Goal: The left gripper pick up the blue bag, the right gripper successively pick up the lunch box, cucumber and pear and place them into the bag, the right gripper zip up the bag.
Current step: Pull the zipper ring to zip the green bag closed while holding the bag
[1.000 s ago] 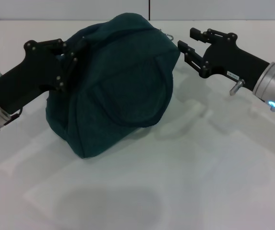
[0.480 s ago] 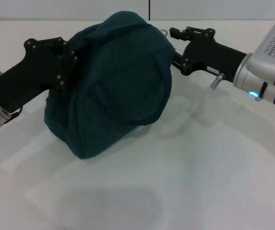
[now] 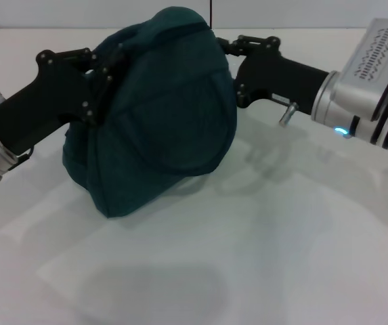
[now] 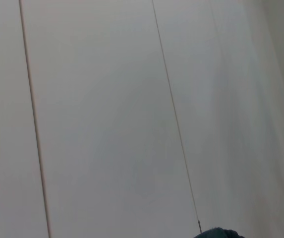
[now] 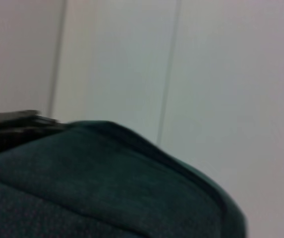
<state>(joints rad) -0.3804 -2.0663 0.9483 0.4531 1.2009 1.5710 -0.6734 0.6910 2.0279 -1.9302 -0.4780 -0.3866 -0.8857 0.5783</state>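
Head view shows the left end effector (image 3: pixel 102 84) holding the bulging bag (image 3: pixel 160 128), the right end effector (image 3: pixel 227 51), grip unclear, at its top, not yet zipping.

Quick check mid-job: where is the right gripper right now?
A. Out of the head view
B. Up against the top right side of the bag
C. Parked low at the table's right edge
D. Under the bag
B: in the head view the right gripper sits against the upper right side of the bag, while the left gripper is at the bag's other side.
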